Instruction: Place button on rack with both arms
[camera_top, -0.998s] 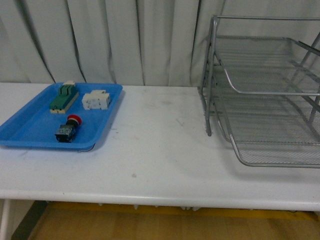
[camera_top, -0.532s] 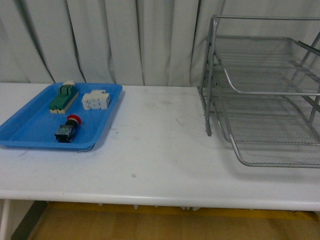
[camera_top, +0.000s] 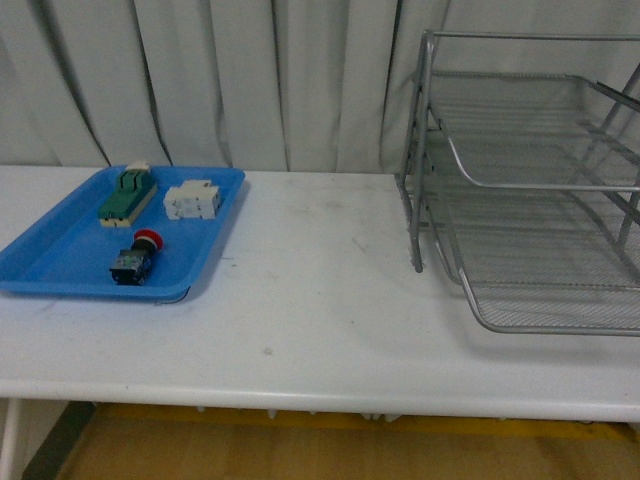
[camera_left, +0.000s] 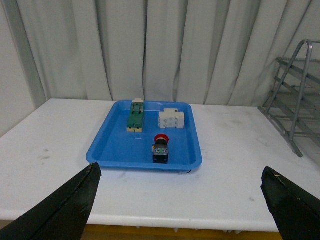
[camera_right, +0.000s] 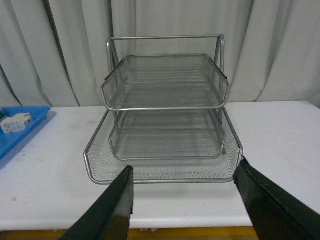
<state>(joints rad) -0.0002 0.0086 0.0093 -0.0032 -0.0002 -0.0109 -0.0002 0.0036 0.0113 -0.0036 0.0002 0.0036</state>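
The white surface (camera_top: 320, 300) spans the view, faintly scuffed and marked; a blue tray (camera_top: 60, 262) lies at its far left; the silver 3-tier rack (camera_top: 540, 150) stands at its right, well apart from the tray.

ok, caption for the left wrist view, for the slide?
Open left gripper faces the blue tray holding the button, white block and green-and-beige block; rack partly in view.

Front cam faces table (camera_top: 320, 300); L wrist sees tray (camera_left: 117, 145), R wrist rack (camera_right: 165, 108).

White table (camera_top: 330, 300), pale curtains (camera_top: 250, 80)
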